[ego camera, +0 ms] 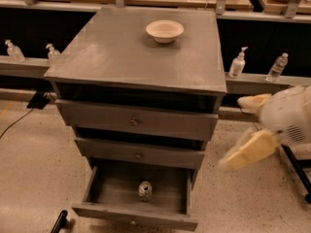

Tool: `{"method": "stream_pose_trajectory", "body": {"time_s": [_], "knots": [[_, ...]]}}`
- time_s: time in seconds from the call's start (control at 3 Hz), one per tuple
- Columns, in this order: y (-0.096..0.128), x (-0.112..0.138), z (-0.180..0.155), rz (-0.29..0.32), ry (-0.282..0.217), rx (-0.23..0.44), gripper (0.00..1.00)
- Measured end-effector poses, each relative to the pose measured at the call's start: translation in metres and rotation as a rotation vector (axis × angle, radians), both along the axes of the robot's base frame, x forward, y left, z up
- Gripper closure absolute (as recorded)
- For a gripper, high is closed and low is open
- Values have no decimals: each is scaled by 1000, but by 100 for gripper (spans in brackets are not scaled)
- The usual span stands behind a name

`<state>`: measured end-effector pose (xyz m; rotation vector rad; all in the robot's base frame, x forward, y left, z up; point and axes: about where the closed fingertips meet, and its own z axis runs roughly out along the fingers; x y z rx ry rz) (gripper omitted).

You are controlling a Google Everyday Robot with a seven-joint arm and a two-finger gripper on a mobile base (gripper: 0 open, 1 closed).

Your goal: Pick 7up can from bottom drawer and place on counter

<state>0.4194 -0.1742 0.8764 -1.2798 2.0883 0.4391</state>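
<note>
- Jaws of the cream gripper point(245, 130) gape wide, empty, beyond the grey wooden bench point(121, 52) right edge.
- Small silver-topped aluminium can point(145, 191) stands in the open grey bottom drawer point(109, 188).

My gripper point(232, 130) shows at the right edge of the view. It has 2 broad, flat fingers point(249, 151), pale yellow-cream with rounded tips, set well apart. The lower 1 looks blurred. Behind them sits my wrist housing point(286, 113), a bulky, rounded white shell with a small grille-like patch on its lower side.
</note>
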Motion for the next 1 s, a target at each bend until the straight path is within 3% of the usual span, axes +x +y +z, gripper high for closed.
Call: {"method": "stream_pose_trajectory", "body": {"time_s": [0.33,0.67,1.0], "knots": [[54,-5,-26,-1,28,128,0],[57,-5,-27,1,29,130,0],[74,0,-58,79,88,140,0]]}}
